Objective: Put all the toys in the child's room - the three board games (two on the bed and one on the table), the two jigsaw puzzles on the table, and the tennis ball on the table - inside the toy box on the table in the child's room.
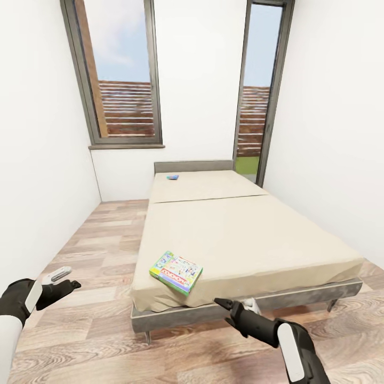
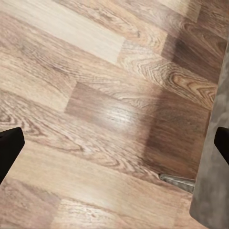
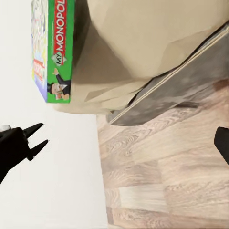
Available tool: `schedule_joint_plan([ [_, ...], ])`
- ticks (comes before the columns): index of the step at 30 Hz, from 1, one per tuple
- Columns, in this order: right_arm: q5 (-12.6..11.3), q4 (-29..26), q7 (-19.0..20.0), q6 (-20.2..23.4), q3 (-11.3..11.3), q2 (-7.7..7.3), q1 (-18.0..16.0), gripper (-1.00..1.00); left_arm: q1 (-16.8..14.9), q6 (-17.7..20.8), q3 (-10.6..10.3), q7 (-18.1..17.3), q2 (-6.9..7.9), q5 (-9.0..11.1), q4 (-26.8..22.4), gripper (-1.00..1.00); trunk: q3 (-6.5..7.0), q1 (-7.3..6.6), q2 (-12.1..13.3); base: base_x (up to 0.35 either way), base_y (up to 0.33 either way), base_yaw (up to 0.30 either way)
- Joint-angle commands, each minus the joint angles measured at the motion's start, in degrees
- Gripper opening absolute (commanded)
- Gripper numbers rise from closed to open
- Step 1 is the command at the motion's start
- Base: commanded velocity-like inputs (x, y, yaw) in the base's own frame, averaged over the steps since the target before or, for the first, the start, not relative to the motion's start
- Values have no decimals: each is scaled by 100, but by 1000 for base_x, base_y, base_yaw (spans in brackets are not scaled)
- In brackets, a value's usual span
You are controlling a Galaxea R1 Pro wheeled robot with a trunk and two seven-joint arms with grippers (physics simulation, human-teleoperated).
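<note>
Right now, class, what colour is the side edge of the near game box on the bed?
Green, with white "MY MONOPOLY" lettering on the game box; right wrist view.

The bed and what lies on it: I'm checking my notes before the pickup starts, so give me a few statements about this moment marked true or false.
1. A green-edged game box lies near the foot corner of the bed. True.
2. The right pincer grips that box. False: it hangs open, short of the bed, holding nothing.
3. A small blue box lies near the headboard. True.
4. The left pincer rests on the mattress. False: it is over the wood floor, beside the bed.
5. The green-edged box reads "MONOPOLY" in the right wrist view. True.
</note>
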Motion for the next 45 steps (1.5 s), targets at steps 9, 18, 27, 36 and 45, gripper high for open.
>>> schedule_joint_plan([
  [9, -260, 484, 56, -279, -209, 7, -24, 100, -4, 33, 27, -19, -3, 1, -5, 100, -6, -1, -3, 0, 0, 0],
  [18, -1008, 567, 64, -648, -192, 7, -22, 100, -4, 33, 34, -19, -3, 4, -17, 100, -6, -1, -3, 0, 0, 0],
  [27, -1424, 618, 112, -671, -168, 7, -13, 100, -4, 33, 34, -19, -3, 10, -22, 100, -6, -1, -3, 0, 0, 0],
  [36, -1432, 874, 482, -958, -155, 7, -13, 100, -4, 33, 34, -19, -3, 8, -23, 100, -6, -1, -3, 39, 22, 0],
  [45, -1406, 1115, 618, -1083, -35, 7, -13, 100, -4, 33, 34, -19, -3, 8, -23, 100, -6, -1, -3, 19, 10, 0],
])
